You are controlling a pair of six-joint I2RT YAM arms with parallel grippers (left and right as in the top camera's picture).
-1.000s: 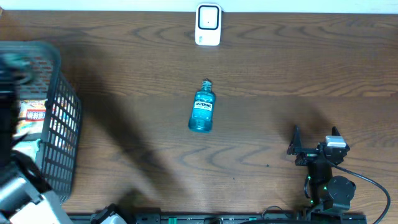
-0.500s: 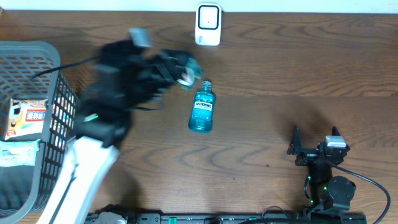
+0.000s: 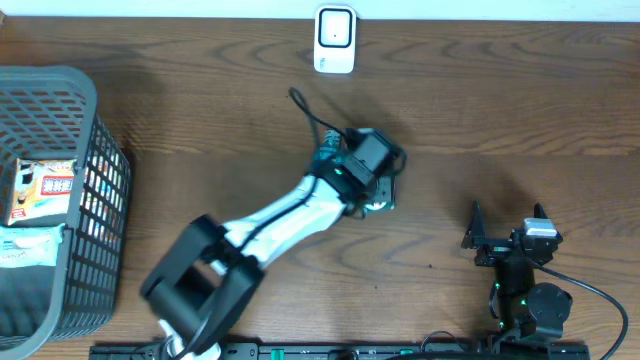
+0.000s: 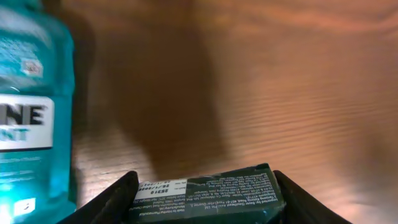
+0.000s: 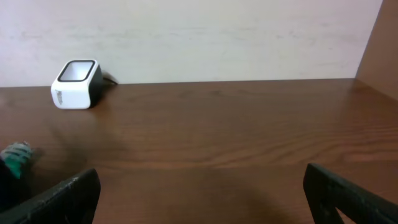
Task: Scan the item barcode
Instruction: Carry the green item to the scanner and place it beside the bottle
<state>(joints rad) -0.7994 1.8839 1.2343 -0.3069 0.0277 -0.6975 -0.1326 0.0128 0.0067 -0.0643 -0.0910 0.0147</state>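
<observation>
Though unclear overhead, dark box (image 4: 211, 191) in left hand (image 4: 205, 185), beside blue bottle (image 4: 28, 112).

Partial "INE" on blue bottle (image 4: 31, 74) label.

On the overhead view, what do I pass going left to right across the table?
plastic basket → scanner → left gripper, holding a dark box → right gripper. The mouthwash bottle is left out: it is mostly covered from above.
</observation>
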